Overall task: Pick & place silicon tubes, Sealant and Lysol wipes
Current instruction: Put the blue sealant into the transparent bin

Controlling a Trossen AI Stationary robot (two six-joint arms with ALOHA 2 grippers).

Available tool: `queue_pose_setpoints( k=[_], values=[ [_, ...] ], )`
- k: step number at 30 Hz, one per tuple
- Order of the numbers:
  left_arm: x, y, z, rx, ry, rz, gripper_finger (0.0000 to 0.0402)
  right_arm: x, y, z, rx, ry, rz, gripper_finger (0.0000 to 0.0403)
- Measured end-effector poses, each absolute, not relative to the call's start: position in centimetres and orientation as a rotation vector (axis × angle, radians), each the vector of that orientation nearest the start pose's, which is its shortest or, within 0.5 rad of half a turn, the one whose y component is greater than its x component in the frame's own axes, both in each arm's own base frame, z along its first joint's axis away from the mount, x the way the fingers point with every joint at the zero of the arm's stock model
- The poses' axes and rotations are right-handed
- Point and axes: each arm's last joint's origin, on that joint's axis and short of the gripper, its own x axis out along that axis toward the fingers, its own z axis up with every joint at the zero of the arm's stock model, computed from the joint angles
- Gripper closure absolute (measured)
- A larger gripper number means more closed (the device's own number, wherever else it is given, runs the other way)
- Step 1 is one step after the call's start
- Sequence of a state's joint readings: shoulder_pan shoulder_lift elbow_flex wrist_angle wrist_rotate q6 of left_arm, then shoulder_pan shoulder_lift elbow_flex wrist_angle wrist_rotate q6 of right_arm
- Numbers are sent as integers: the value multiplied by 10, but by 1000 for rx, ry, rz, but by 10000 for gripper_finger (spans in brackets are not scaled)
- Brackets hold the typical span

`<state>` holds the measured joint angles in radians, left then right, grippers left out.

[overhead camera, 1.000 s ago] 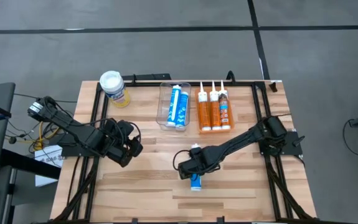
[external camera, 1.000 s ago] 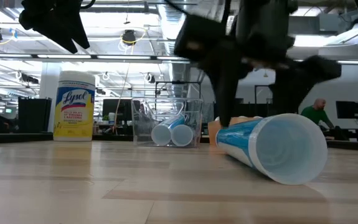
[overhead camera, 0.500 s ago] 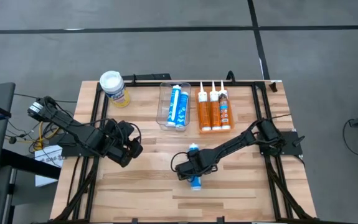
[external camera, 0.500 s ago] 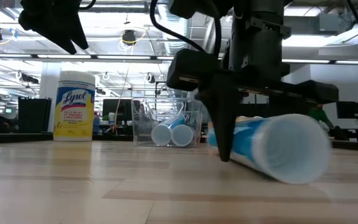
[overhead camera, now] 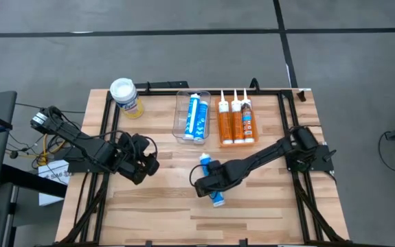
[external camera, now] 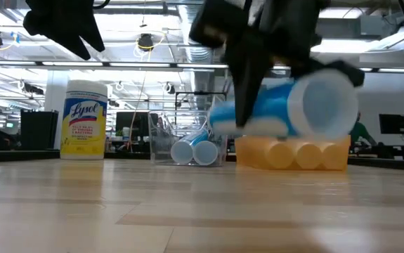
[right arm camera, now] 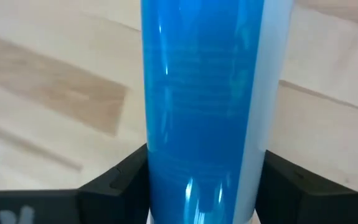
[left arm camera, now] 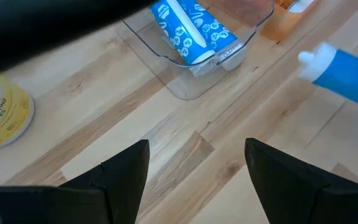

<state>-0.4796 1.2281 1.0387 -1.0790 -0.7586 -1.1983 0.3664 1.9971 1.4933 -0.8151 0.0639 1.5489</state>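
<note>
The right gripper is clamping a blue tube clear of the desk. The left gripper is hanging open, holding nothing. Farther back — the Lysol wipes are standing at the desk's far-left corner.
</note>
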Motion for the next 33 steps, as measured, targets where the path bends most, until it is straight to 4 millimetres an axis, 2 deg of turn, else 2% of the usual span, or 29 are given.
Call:
queue_pose_setpoints(
  k=[8, 15, 20, 27, 33],
  values=[
    [207, -86, 285, -386, 658, 663, 145, 360, 132, 254, 968, 937, -538, 203],
    [229, -95, 303, -384, 487, 481, 145, 354, 116, 307, 884, 709, -357, 203],
    [244, -95, 321, -405, 320, 395, 145, 352, 102, 330, 805, 611, -269, 203],
    [256, -89, 344, -467, 111, 332, 145, 348, 91, 344, 687, 578, -197, 203],
    [261, -81, 354, -540, 8, 332, 145, 341, 89, 357, 608, 534, -142, 203]
  ],
)
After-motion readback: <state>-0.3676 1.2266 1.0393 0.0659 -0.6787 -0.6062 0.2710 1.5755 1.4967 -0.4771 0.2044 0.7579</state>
